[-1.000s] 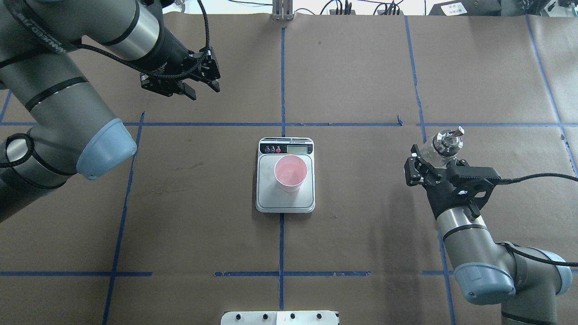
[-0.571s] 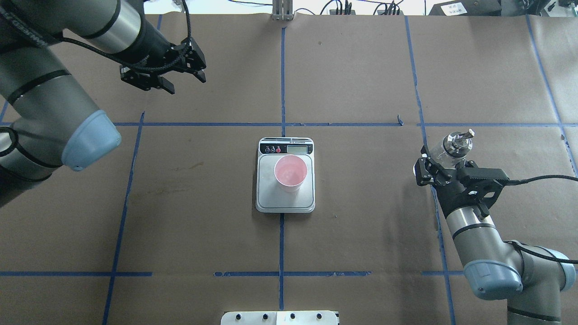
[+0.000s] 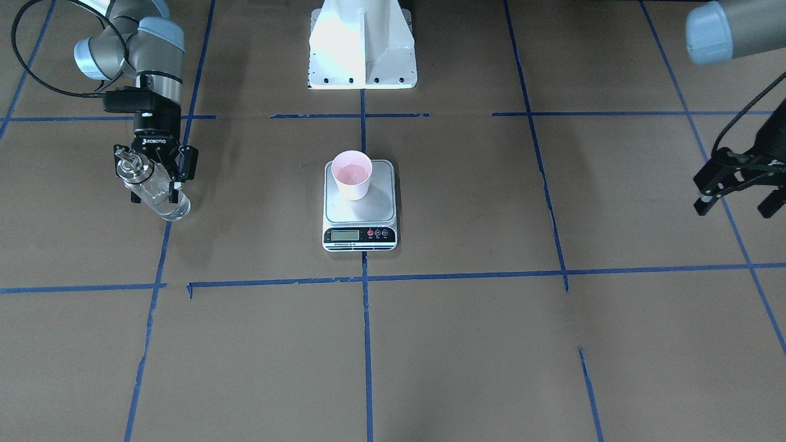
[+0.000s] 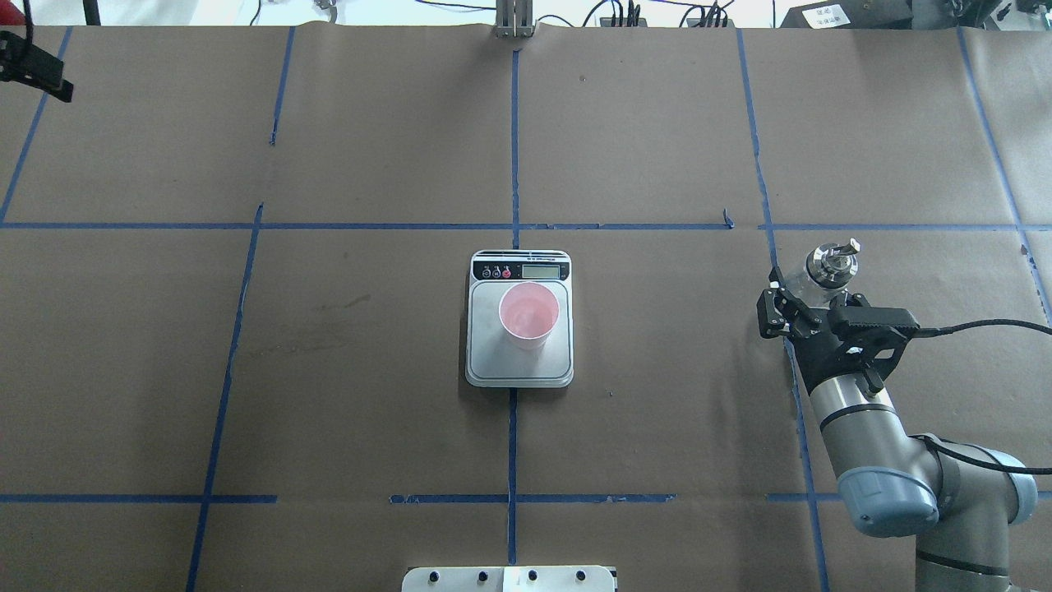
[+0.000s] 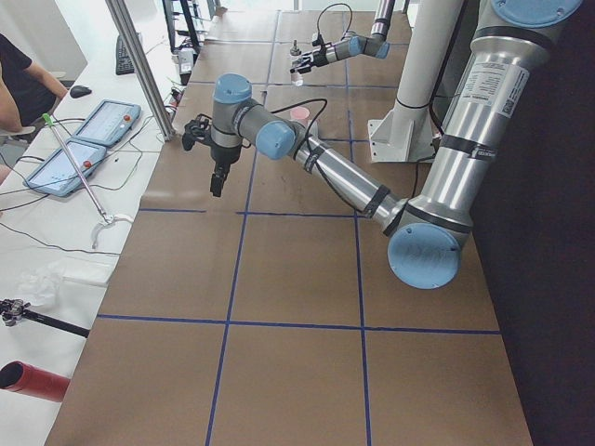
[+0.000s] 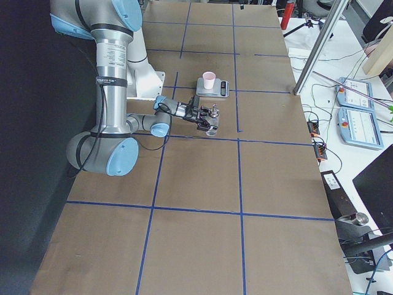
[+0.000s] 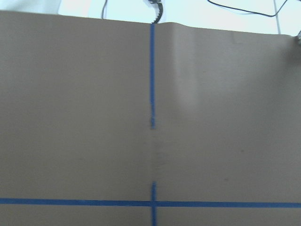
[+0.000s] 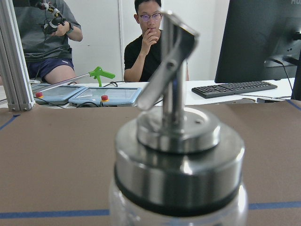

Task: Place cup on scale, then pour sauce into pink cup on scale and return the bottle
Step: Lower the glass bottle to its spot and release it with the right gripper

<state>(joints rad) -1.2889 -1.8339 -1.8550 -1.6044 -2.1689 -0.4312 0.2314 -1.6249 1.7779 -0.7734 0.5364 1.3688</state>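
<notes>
- right gripper (image 3: pixel 153 184) clamped round the bottle (image 3: pixel 169 209), well apart from the scale (image 4: pixel 493 362)
- cup (image 4: pixel 528 310) sits on the scale
- left gripper (image 3: pixel 734 207) way off, fingers apart

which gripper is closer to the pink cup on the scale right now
Right. The right gripper, shut on the bottle, sits right of the pink cup; the left gripper is much farther off on its left.
</notes>
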